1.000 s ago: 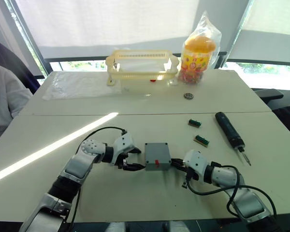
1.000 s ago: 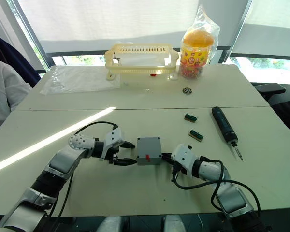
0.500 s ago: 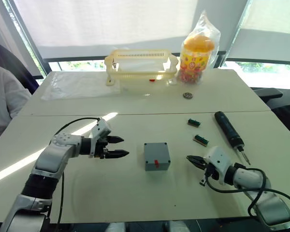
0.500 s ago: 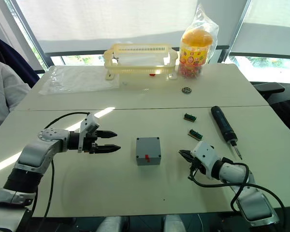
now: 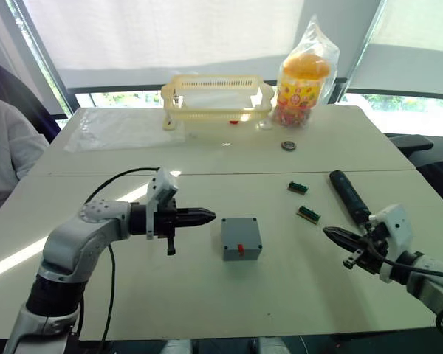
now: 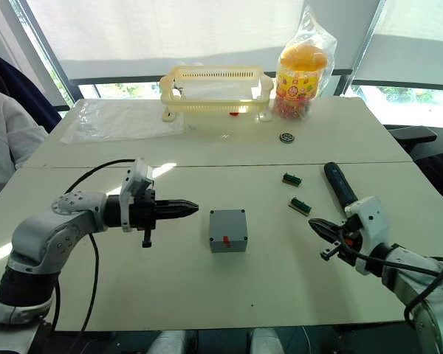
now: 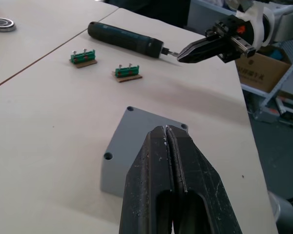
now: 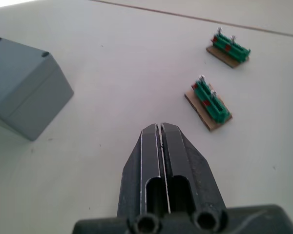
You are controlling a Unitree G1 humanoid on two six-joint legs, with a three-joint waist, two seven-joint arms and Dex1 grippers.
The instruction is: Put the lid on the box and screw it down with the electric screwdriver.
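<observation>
Box (image 5: 241, 238) mid-table with lid (image 7: 146, 134) seated on top, red mark facing the robot. Left gripper (image 5: 207, 216) clenched empty, tip just left of box, apart. Right gripper (image 5: 334, 235) clenched empty, well right of box. Screwdriver (image 5: 351, 198) flat on table beyond right gripper, beside two green parts (image 5: 307, 214).
</observation>
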